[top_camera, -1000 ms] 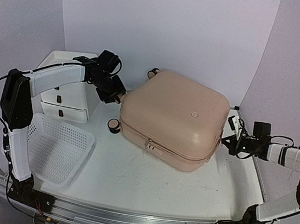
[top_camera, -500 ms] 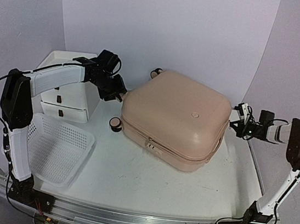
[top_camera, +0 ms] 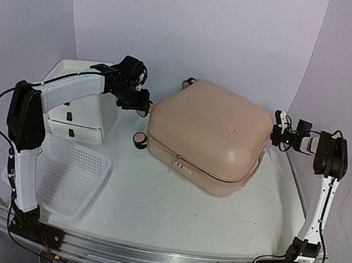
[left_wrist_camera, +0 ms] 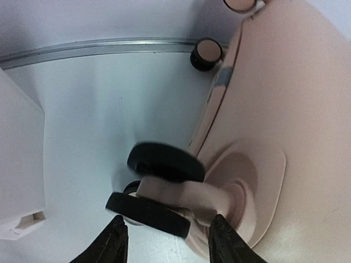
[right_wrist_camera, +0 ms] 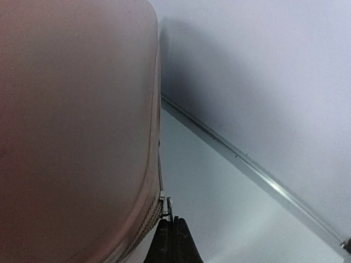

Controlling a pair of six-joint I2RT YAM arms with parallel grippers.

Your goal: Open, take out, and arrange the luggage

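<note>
The pale pink luggage [top_camera: 208,132] lies flat on the table, lid down, its zipper running round the edge. My left gripper [top_camera: 140,101] is open at the case's back left corner, and its fingers [left_wrist_camera: 118,244] straddle a black-and-cream caster wheel [left_wrist_camera: 164,161]. My right gripper [top_camera: 277,133] is at the case's right back side. In the right wrist view it [right_wrist_camera: 174,227] is shut on the metal zipper pull [right_wrist_camera: 169,208], beside the pink shell [right_wrist_camera: 71,137]. The lining is hidden.
A white drawer unit [top_camera: 79,102] stands at the back left, just behind my left arm. A white mesh basket [top_camera: 67,172] lies front left. Two more casters [top_camera: 140,140] [top_camera: 187,83] stick out on the case's left side. The back wall is close behind.
My right gripper has moved up along the case's right edge toward the back, arm folding upright. The luggage has turned slightly and shifted right. My left gripper has barely moved and is still at the caster.
</note>
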